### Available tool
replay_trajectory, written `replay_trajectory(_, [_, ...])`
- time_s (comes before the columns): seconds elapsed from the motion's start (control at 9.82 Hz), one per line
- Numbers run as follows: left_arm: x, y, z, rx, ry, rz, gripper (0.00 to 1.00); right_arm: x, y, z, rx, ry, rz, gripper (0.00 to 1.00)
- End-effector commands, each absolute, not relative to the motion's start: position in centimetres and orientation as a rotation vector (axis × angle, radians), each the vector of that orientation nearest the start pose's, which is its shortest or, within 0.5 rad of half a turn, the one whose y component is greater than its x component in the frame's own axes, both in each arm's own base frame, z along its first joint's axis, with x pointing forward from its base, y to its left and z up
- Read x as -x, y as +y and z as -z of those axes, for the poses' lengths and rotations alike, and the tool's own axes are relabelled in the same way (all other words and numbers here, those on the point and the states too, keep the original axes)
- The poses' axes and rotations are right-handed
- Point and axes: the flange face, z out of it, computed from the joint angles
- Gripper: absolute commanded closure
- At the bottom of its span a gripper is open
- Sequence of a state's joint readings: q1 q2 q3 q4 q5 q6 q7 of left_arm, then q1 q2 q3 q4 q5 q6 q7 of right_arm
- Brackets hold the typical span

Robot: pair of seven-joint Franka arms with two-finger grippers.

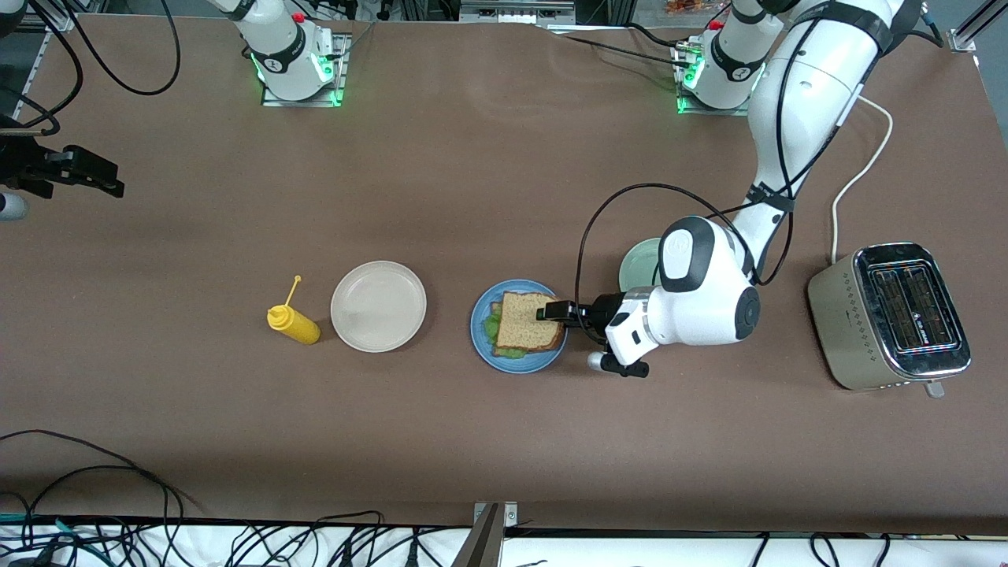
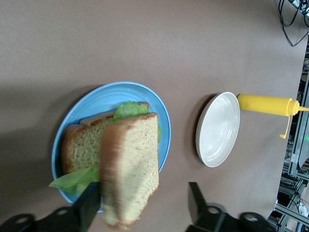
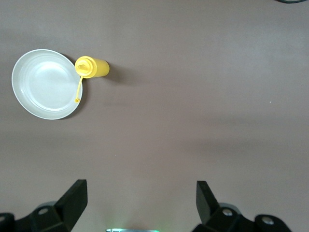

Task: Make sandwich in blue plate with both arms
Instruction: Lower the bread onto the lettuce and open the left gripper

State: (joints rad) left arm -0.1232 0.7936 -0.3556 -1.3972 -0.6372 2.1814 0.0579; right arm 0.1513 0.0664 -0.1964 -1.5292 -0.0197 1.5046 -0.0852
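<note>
The blue plate (image 1: pixel 513 364) lies mid-table. On it are a bread slice (image 2: pixel 82 145) and a green lettuce leaf (image 1: pixel 494 327) that sticks out at the edges. A second bread slice (image 1: pixel 528 321) is over them; in the left wrist view it (image 2: pixel 133 169) is tilted and blurred, next to one finger (image 2: pixel 89 208). My left gripper (image 1: pixel 555 311) is over the plate's rim at the left arm's end, with its jaws wide apart (image 2: pixel 143 191). My right gripper (image 1: pixel 110 185) waits open and empty (image 3: pixel 140 193), high over the right arm's end of the table.
A beige plate (image 1: pixel 378 305) and a yellow mustard bottle (image 1: pixel 295 323) lie beside the blue plate toward the right arm's end. A pale green plate (image 1: pixel 636 264) is partly hidden under the left arm. A silver toaster (image 1: pixel 894 315) stands at the left arm's end.
</note>
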Motion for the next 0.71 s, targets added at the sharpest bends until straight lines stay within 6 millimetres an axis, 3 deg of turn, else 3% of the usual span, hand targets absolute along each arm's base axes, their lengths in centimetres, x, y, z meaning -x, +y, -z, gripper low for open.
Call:
replay_trajectory(0.0, [-67.7, -29.9, -29.0, -2.409, -0.053, 0.147, 0.0, -56.7, -2.5, -61.0, 3.186, -0.056, -0.13, 0.0])
replay_trajectory(0.61, [-67.1, -27.6, -34.2, -2.575, -0.152, 0.165, 0.0, -56.7, -2.5, -61.0, 3.186, -0.061, -0.13, 0.0])
